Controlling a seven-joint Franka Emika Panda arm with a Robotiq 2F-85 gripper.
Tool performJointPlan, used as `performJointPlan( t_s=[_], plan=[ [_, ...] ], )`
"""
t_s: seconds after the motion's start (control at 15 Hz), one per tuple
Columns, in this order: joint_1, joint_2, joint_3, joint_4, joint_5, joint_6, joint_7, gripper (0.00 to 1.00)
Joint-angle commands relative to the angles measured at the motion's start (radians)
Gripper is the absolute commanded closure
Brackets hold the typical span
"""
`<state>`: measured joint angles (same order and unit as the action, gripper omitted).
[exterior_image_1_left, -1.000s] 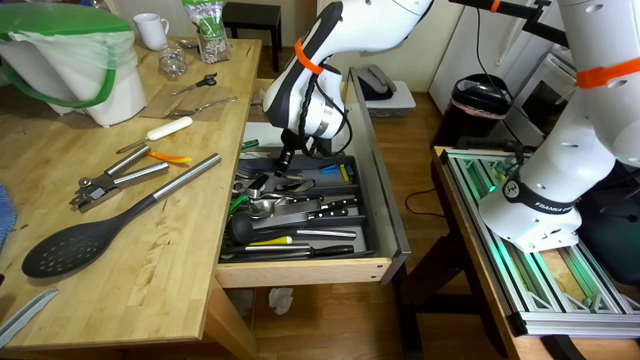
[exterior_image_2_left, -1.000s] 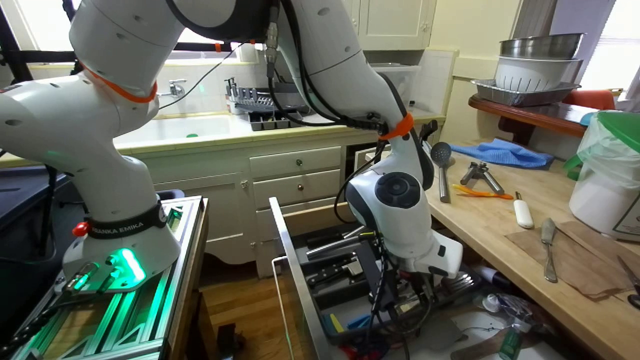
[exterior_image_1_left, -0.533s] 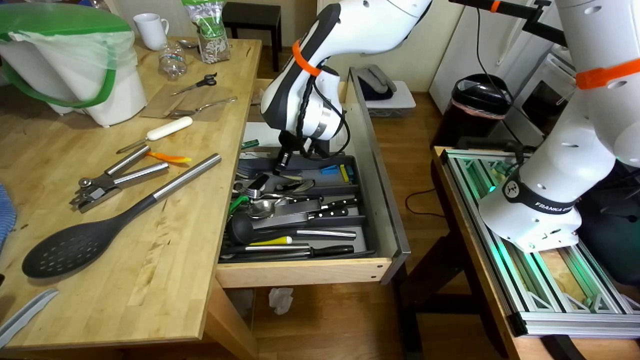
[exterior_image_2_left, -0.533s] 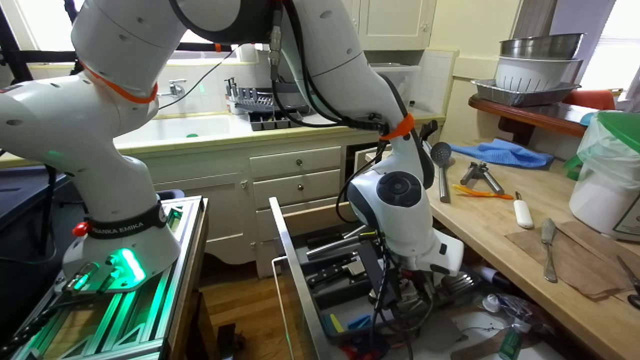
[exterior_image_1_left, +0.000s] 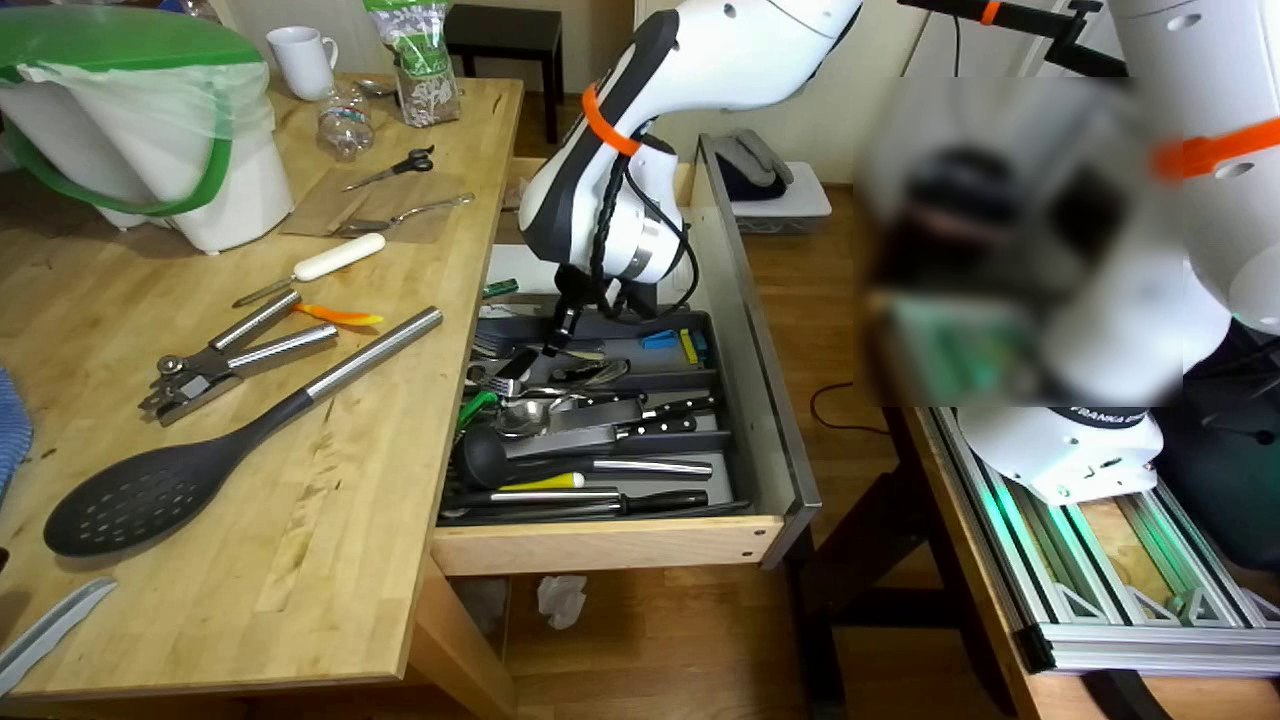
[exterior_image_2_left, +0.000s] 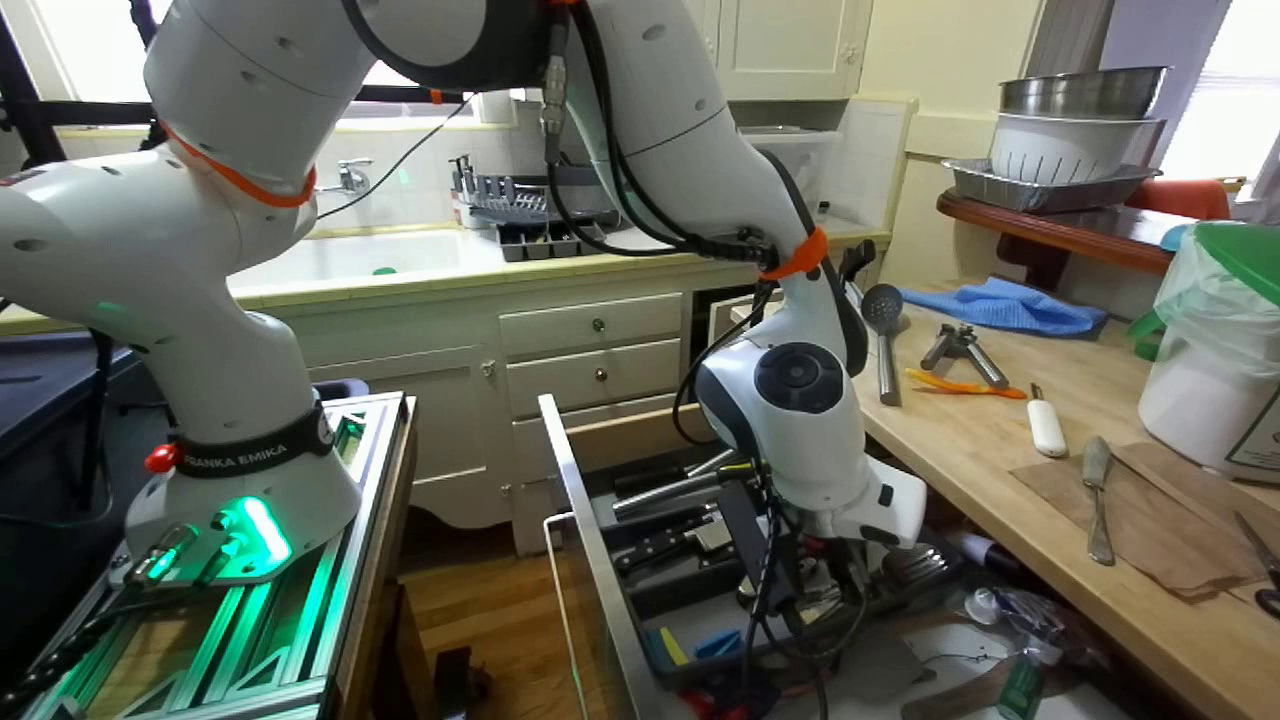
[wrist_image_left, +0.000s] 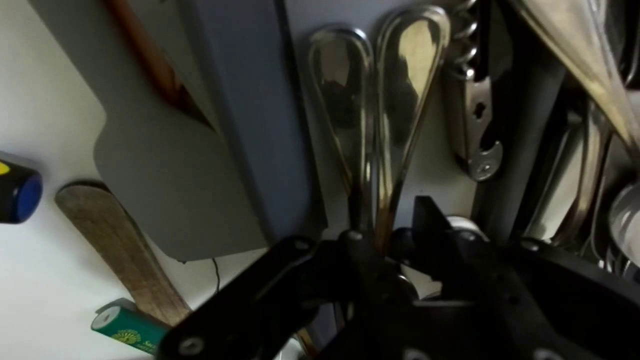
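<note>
My gripper (wrist_image_left: 392, 232) reaches down into the open drawer, over the grey cutlery tray (exterior_image_1_left: 725, 455). In the wrist view its black fingers stand a little apart, with a narrow gap showing between them. Two shiny metal handles, one on the left (wrist_image_left: 345, 85) and one on the right (wrist_image_left: 415, 65), run down to the fingers. Their lower ends pass behind the left finger, and I cannot tell whether they are touched. A corkscrew (wrist_image_left: 472, 120) lies to their right in the same compartment. In an exterior view the gripper (exterior_image_1_left: 558, 335) is dark and small above the rear compartments.
Black-handled knives (exterior_image_1_left: 660, 425), a black ladle (exterior_image_1_left: 485, 460) and blue and yellow clips (exterior_image_1_left: 688, 345) share the tray. Beside its wall lie a flat grey tool (wrist_image_left: 170, 175), a wooden handle (wrist_image_left: 125, 250) and a green tube (wrist_image_left: 132, 330). The wooden counter (exterior_image_2_left: 960, 440) borders the drawer.
The arm's wrist and gripper have shifted slightly toward the counter side within the drawer. The utensils on the counter and in the tray show no visible movement.
</note>
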<state>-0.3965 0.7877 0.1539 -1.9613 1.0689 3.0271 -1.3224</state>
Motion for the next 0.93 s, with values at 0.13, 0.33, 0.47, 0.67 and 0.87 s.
performJointPlan(
  t_s=[0.13,0.33,0.47,0.67,0.87],
  plan=[
    [0.016,0.032,-0.004,0.026,-0.003,0.023,0.006,0.73],
    [0.017,0.034,-0.007,0.025,-0.004,0.023,0.007,0.84],
    [0.021,0.034,-0.012,0.023,-0.007,0.024,0.008,0.94],
    [0.028,0.035,-0.018,0.021,-0.012,0.023,0.011,0.96],
    [0.036,0.036,-0.025,0.017,-0.016,0.021,0.014,0.98]
  ],
)
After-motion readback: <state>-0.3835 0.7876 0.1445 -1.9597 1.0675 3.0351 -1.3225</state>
